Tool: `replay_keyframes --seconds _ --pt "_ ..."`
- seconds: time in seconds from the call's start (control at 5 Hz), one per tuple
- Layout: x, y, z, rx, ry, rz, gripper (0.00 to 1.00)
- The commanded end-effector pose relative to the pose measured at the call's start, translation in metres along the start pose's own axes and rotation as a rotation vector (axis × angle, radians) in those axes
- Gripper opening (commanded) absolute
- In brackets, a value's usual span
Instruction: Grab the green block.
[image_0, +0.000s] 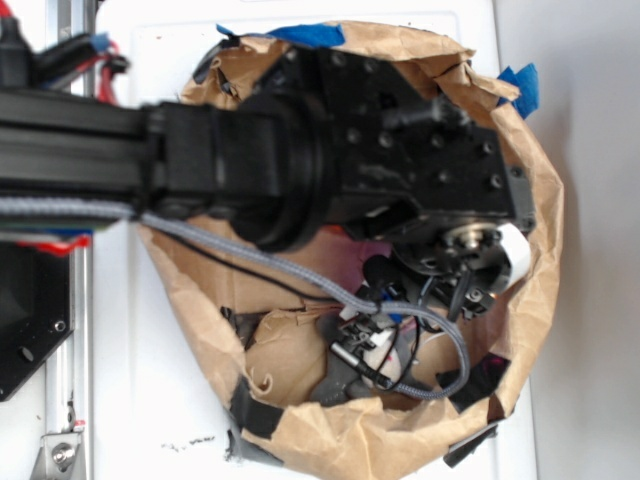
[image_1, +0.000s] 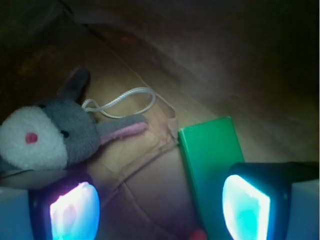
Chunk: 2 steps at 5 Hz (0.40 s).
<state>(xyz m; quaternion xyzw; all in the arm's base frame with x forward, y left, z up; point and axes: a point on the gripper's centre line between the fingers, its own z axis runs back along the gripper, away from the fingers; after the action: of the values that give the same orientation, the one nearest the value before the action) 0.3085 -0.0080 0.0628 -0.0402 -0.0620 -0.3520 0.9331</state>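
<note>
Arm reaching down into a paper bag (image_0: 340, 440), green block on its floor.
The gripper (image_1: 160, 202) hangs open and wide; the green block (image_1: 210, 160) lies lengthwise away from the camera, under the right finger (image_1: 247, 207), beside a plush mouse (image_1: 50, 137).

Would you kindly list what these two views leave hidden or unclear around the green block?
- Exterior view: the black robot arm hides the brown paper bag's floor; no block visible.
- Wrist view: the flat green rectangular block's near end is behind a glowing finger pad.
- Wrist view: small red object, cut off by the bottom edge.
</note>
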Motion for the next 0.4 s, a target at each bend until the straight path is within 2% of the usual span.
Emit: replay_keyframes --seconds 0.0,0.2 --pt "-0.0044 0.0183 0.0236 0.025 -0.075 0.015 1.0" --pt "-0.0069 0.0249 0.0252 0.036 -0.065 0.024 1.0"
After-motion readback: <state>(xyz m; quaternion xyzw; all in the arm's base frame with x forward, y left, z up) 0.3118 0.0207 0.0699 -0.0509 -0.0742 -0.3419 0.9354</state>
